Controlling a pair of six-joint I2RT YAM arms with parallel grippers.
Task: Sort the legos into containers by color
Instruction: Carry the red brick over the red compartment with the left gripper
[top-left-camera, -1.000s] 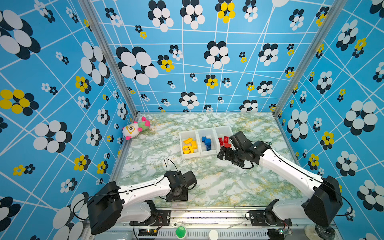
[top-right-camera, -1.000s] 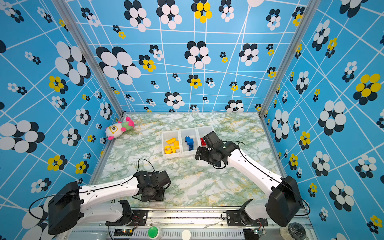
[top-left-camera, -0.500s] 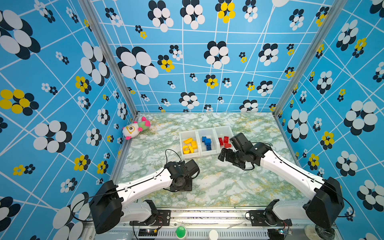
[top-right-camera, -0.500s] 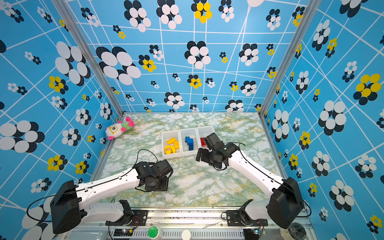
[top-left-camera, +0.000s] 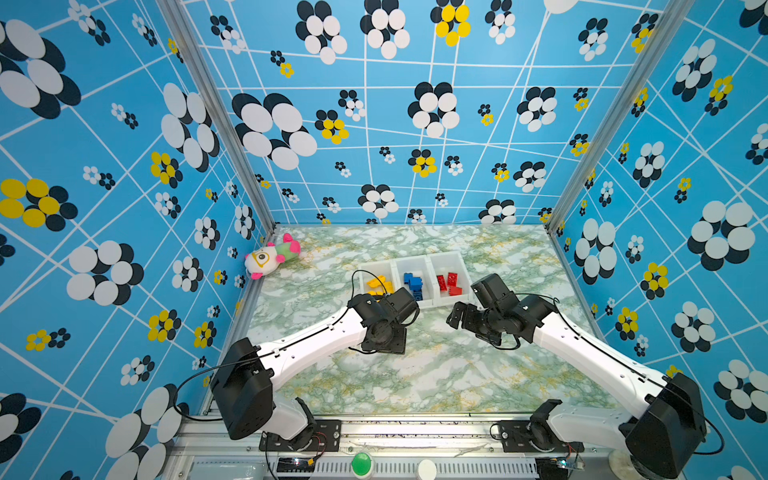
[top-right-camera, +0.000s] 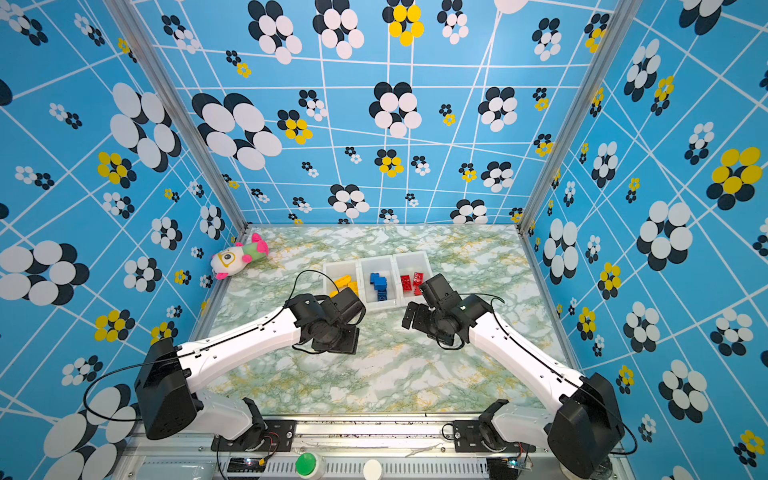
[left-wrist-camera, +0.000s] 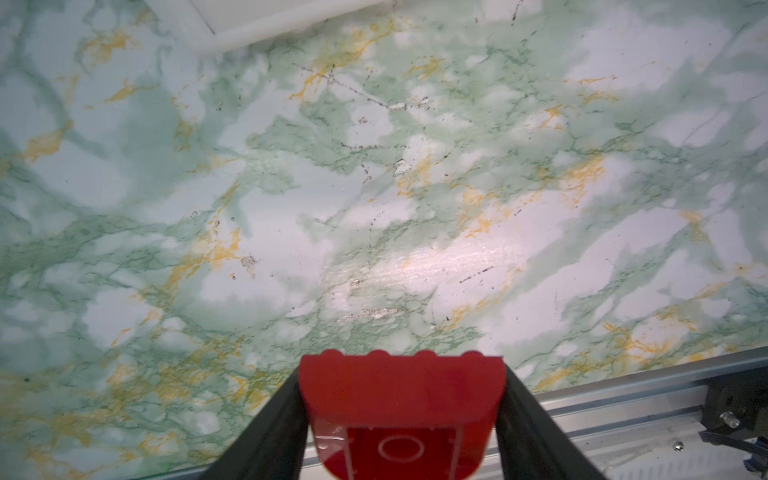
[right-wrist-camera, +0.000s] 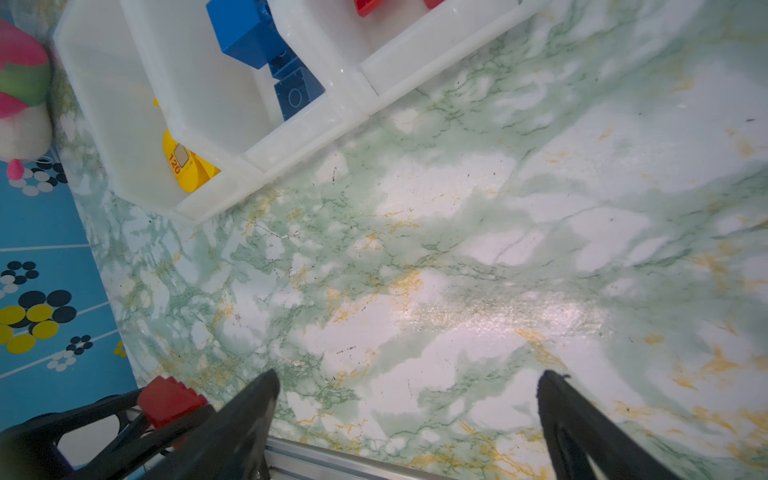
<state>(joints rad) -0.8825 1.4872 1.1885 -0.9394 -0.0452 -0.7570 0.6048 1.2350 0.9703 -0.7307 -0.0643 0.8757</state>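
Observation:
My left gripper (left-wrist-camera: 402, 372) is shut on a red lego brick (left-wrist-camera: 401, 399), held above the marble table just in front of the containers (top-left-camera: 453, 264). The same red brick (right-wrist-camera: 170, 401) shows between black fingers in the right wrist view. In both top views the left wrist hides the brick. The three joined white bins hold yellow legos (top-left-camera: 376, 284), blue legos (top-left-camera: 413, 282) and red legos (top-left-camera: 449, 284), left to right. A round yellow labelled piece (right-wrist-camera: 187, 166) lies in the yellow bin. My right gripper (right-wrist-camera: 409, 374) stands open and empty near the red bin's front corner.
A white-green-pink plush toy (top-left-camera: 268, 257) lies at the back left by the wall. Blue patterned walls close in three sides of the marble table (top-left-camera: 415, 374). A metal rail (top-left-camera: 374, 432) with a green button (top-left-camera: 360, 463) runs along the front edge.
My left arm has swung from the table's front forward and to the right, up to the bins, carrying the red brick. The right arm has barely shifted.

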